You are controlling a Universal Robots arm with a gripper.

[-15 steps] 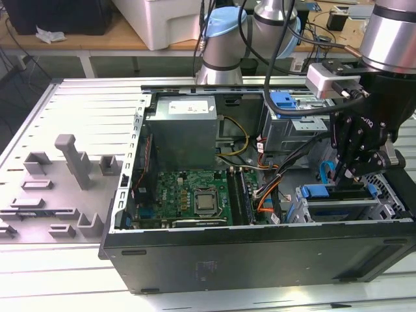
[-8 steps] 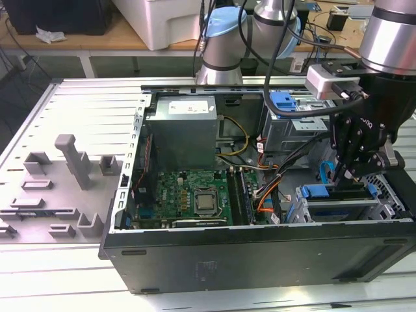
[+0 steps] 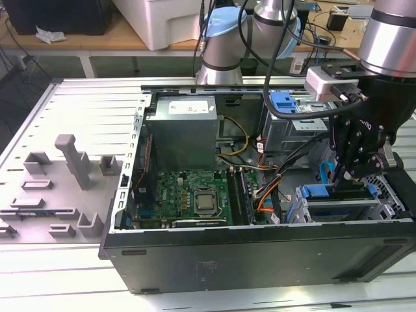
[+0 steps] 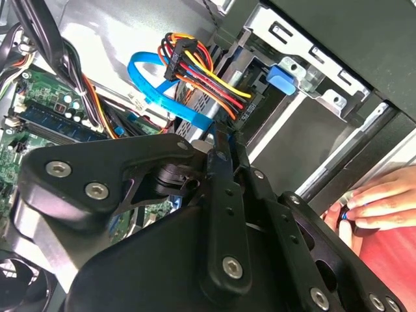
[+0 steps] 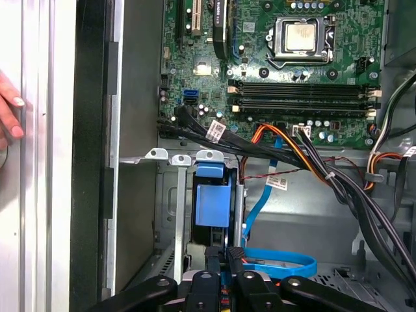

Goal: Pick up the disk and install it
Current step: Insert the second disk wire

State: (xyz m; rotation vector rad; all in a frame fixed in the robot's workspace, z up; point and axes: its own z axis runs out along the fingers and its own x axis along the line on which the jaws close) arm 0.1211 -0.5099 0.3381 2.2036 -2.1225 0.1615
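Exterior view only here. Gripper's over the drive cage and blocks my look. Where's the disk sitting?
Observer: In the first wrist view the disk shows its blue carrier between the metal rails of the cage, just ahead of the gripper.
Operator: Anyone near the case?
Observer: Yes, a hand rests outside the case wall in that view.
Operator: Cables?
Observer: In the second wrist view the power connector looks unplugged, hanging beside a blue flat cable.

- Exterior view: raised, well back, looking down into the open computer case [image 3: 260,250].
- First wrist view: close above the motherboard [image 5: 286,58], facing down.
- Second wrist view: oblique, beside the motherboard [image 4: 45,117]; both share it.
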